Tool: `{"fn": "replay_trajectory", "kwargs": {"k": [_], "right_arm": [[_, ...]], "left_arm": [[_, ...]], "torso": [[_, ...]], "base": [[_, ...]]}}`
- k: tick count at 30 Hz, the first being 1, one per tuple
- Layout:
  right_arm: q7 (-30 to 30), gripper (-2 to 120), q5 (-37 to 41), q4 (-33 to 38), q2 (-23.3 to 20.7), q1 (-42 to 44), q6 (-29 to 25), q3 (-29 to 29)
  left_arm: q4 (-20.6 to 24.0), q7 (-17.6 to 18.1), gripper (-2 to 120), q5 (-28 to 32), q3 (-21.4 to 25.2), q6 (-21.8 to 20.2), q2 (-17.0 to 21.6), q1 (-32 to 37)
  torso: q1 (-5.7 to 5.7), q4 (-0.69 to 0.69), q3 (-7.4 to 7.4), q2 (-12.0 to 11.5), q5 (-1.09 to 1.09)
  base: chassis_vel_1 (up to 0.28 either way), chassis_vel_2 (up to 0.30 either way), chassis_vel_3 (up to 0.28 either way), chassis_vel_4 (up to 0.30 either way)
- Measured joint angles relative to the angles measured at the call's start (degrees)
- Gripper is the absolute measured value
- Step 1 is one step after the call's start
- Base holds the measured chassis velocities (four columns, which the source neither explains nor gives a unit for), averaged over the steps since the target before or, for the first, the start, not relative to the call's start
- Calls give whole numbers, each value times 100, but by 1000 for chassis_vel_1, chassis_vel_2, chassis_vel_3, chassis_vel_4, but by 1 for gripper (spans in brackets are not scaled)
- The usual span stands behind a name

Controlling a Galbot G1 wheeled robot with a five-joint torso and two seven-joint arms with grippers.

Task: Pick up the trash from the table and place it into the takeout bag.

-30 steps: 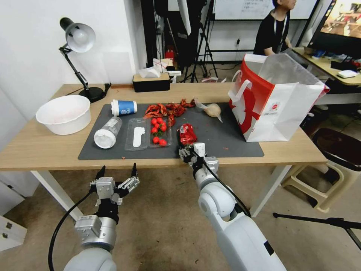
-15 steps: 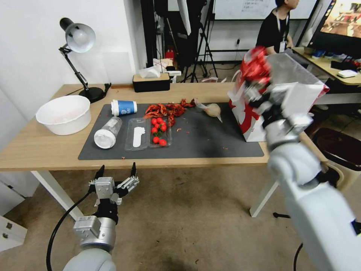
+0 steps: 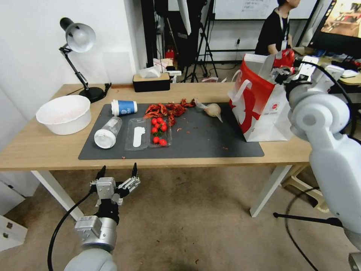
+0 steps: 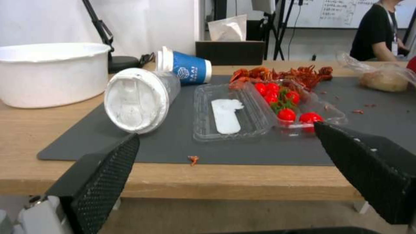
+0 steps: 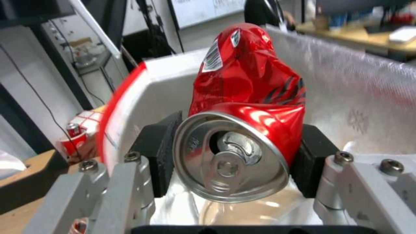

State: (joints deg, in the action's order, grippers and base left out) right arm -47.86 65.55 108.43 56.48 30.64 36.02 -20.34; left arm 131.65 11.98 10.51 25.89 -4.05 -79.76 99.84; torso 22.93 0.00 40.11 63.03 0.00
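Over the takeout bag, at its open mouth: right gripper, jaws clamped on the crushed red can. Step in hand: drop-off; next move calls for the jaws to part.

On the desk: paper cup, plastic bottle, bowl.

Below the desk edge: left gripper, jaws wide, empty.
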Motion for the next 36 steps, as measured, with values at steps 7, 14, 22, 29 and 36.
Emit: {"fn": "replay_trajectory", "kwargs": {"k": [7, 14, 22, 29, 36], "right_arm": [[67, 72, 9, -45, 2, -52, -115, 33], [384, 96, -165, 52, -80, 12, -211, -3], [1572, 100, -1268, 335, -180, 449, -1082, -100], [3090, 100, -2841, 751, -155, 1644, -2474, -250], [3774, 100, -3711, 1213, -190, 3337, -3412, -580]], "left_arm": [[4, -7, 100, 31, 27, 1, 41, -11], [4, -5, 100, 40, 13, -2, 41, -22], [39, -11, 100, 50, 39, 3, 54, -2], [38, -57, 100, 36, 13, 108, 10, 25], [20, -99, 100, 30, 0, 134, -12, 34]], "torso": [[0, 0, 0, 0, 0], [0, 0, 0, 0, 0], [-1, -1, -1, 0, -1], [-1, 1, -1, 0, 0], [-2, 1, -2, 0, -1]], "base": [[0, 0, 0, 0], [0, 0, 0, 0], [0, 0, 0, 0], [0, 0, 0, 0], [0, 0, 0, 0]]}}
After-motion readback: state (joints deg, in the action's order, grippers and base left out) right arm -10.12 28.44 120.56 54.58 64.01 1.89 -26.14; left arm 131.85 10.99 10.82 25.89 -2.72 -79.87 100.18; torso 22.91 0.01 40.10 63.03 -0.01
